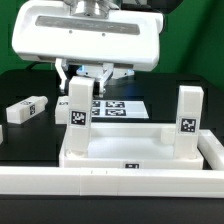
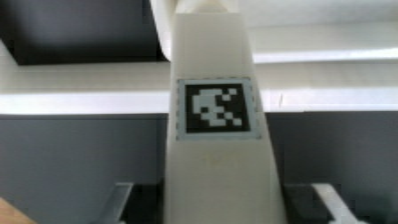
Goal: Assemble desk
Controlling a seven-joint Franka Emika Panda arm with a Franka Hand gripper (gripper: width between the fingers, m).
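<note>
Rail (image 1: pixel 100 185) in front | exterior: claw (image 1: pixel 83 80) pinching upright leg (image 1: pixel 78 118), second leg (image 1: pixel 187 110) standing | wrist: only pinched leg's tag (image 2: pixel 217 108)

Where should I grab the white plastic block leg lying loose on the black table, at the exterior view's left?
Likely at mid-length of the lying white block leg, with the jaws closing across its two long side faces and coming straight down from above. It lies flat on the black table, so its underside is out of reach, and nothing stands close beside it.

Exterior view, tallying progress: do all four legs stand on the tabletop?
No: only one leg and a second leg stand on the tabletop; a third leg lies off it.
</note>
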